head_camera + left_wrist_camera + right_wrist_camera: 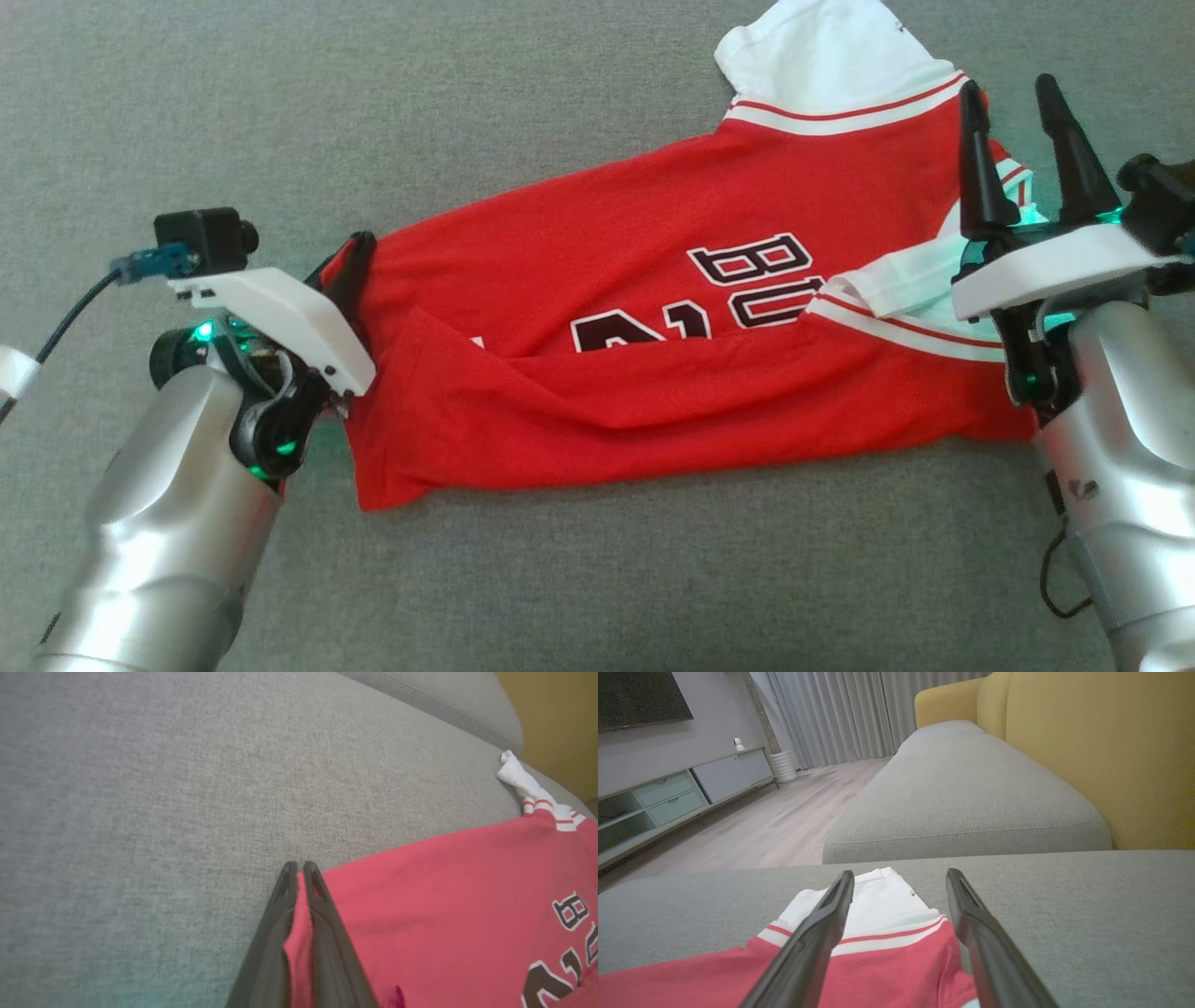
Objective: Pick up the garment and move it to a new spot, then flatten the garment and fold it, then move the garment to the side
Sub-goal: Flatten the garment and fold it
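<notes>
Left wrist view: the left gripper [297, 865] has its jaws clamped on the red edge of the garment [444, 896]. It lies across the grey sofa seat [140, 788], its long axis running from that grip toward the right gripper [1008, 93], whose jaws stand apart above the white-trimmed end, seemingly clear of it.

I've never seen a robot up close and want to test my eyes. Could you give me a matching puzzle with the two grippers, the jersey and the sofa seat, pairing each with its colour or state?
Things:
1. left gripper
2. right gripper
3. jersey
4. sofa seat

Colour or state:
a. grey
b. open, holding nothing
c. shut on the jersey's edge
d. red with white sleeves

Pairs: 1-c, 2-b, 3-d, 4-a.
</notes>
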